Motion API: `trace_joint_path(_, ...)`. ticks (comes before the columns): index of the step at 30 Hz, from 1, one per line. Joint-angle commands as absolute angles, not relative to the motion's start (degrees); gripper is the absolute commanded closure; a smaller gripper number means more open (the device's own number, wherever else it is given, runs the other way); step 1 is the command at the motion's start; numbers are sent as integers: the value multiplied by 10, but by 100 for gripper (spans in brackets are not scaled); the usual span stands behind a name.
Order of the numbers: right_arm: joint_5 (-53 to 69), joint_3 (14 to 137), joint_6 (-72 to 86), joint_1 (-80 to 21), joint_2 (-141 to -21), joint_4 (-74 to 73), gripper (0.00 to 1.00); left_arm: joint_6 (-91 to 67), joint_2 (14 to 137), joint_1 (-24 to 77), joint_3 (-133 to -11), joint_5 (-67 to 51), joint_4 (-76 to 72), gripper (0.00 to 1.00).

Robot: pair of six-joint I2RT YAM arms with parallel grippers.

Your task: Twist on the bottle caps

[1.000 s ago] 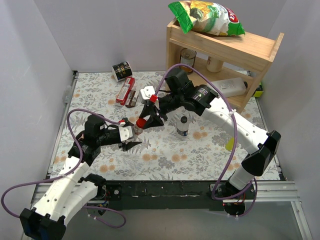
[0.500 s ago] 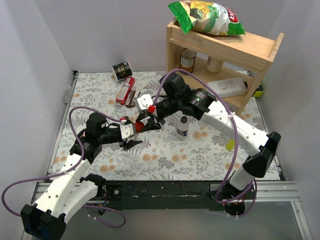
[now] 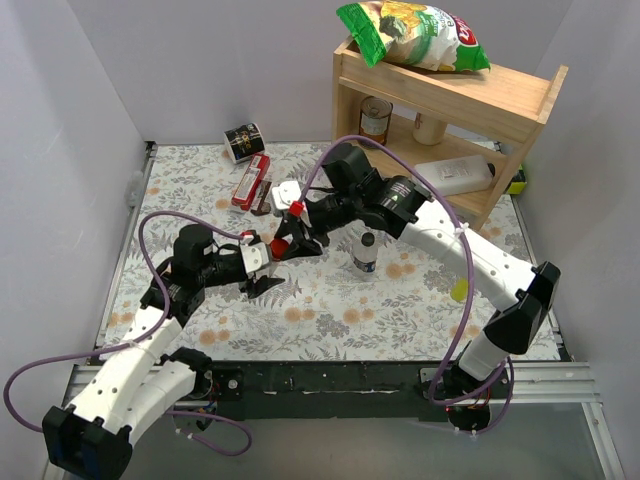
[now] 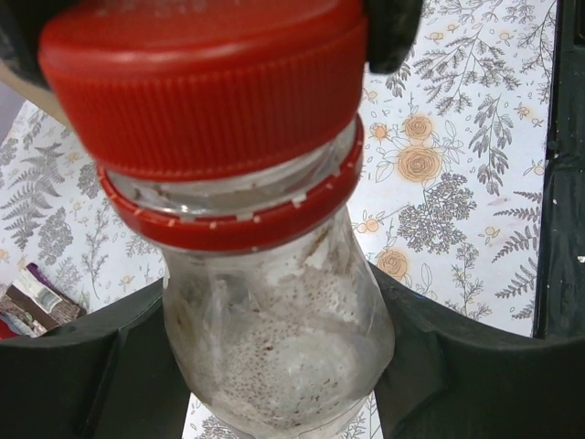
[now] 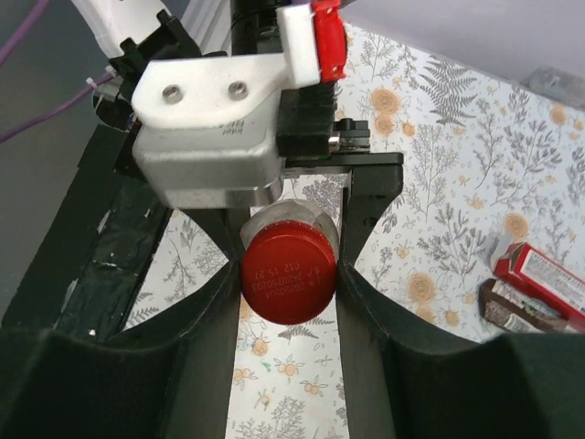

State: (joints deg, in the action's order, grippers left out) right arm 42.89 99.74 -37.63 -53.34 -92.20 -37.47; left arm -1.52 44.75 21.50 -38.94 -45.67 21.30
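My left gripper [image 4: 274, 370] is shut on the body of a clear bottle [image 4: 274, 329] and holds it tilted above the floral mat. A red cap [image 4: 201, 91] sits on the bottle's neck above its red ring. In the right wrist view my right gripper [image 5: 289, 279] is shut on that red cap [image 5: 289, 273], one black finger pressed on each side. From above, the two grippers meet at the red cap [image 3: 278, 247] left of centre. A second small clear bottle [image 3: 366, 250] with a dark label stands upright on the mat under the right arm.
A wooden shelf [image 3: 450, 110] at the back right carries a chip bag [image 3: 415, 35], and a white bottle [image 3: 455, 175] lies on its lower board. A dark can [image 3: 243, 142] and a red packet [image 3: 250, 180] lie at the back left. A yellow object [image 3: 458, 288] shows beside the right arm.
The right wrist has turned and shifted a little to the left while staying on the red cap. The left gripper and the bottle have barely moved.
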Motion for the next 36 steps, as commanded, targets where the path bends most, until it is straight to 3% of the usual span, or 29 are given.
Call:
trace_joint_path(1,387,1026,-279,-531,-968,-421,68,-34,464,216,-430,-453,149,100)
trace_joint_path(12,224,994,-95,-533,-982,-381,71,-123,495,217,-448,-433,127,100)
trace_joint_path(23,196,1023,-48,-531,-990,-382,68,-140,474,217,-409,-400,140,100)
trace_joint_path(32,199,1042,-92,-531,-993,-375,49,-134,456,217,-380,-397,157,100)
trace_joint_path(35,208,1065,-115,-530,-997,-387,35,-131,453,217,-374,-400,170,100)
trace_joint_path(36,215,1073,-123,-531,-997,-394,18,-133,452,217,-372,-403,176,100)
